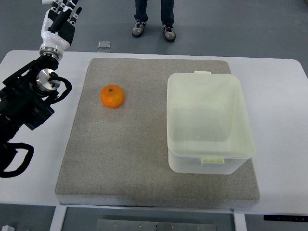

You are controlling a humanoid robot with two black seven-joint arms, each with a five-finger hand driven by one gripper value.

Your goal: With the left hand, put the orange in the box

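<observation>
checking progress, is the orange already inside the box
No, the orange sits on the grey mat to the left of the box, which holds nothing, and the left hand is up at the table's far corner.

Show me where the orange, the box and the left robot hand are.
orange (pixel 112 96), top view, middle of its peel.
box (pixel 210 153), top view, near rim.
left robot hand (pixel 61 17), top view, back of the hand, fingers relaxed, holding nothing.

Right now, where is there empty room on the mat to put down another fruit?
The gray mat is bare all along its near edge and in the wide strip between the orange and the white box. The right side is crowded: the box fills it almost to the mat's edge. The left hand is off the mat.
</observation>
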